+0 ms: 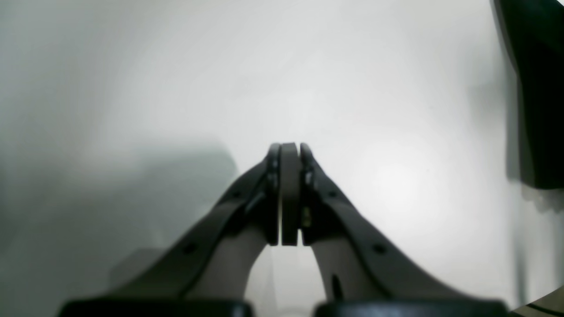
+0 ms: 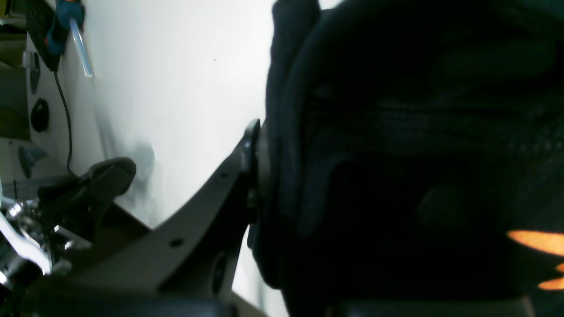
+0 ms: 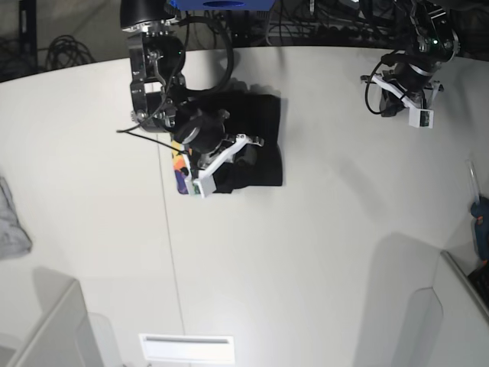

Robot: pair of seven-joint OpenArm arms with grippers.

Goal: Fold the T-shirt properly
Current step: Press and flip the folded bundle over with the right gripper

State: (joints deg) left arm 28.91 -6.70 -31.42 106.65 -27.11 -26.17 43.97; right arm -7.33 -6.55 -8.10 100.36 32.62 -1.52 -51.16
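Note:
The black T-shirt (image 3: 256, 141) lies as a folded bundle on the white table (image 3: 321, 252) at the back middle. A bit of its orange and purple print (image 3: 180, 174) shows at its left edge. My right gripper (image 3: 246, 149) is on the bundle. In the right wrist view this gripper (image 2: 273, 132) is shut on a thick fold of the black T-shirt (image 2: 396, 132), with an orange patch of print (image 2: 535, 241) low at the right. My left gripper (image 1: 288, 147) is shut and empty above bare table, far right of the shirt (image 1: 537, 88). It also shows in the base view (image 3: 391, 103).
A small grey cloth (image 3: 11, 222) lies at the table's left edge. A blue-handled tool (image 3: 481, 215) lies at the right edge and also shows in the right wrist view (image 2: 66, 20). White boxes (image 3: 187, 348) stand along the front edge. Cables run behind the table.

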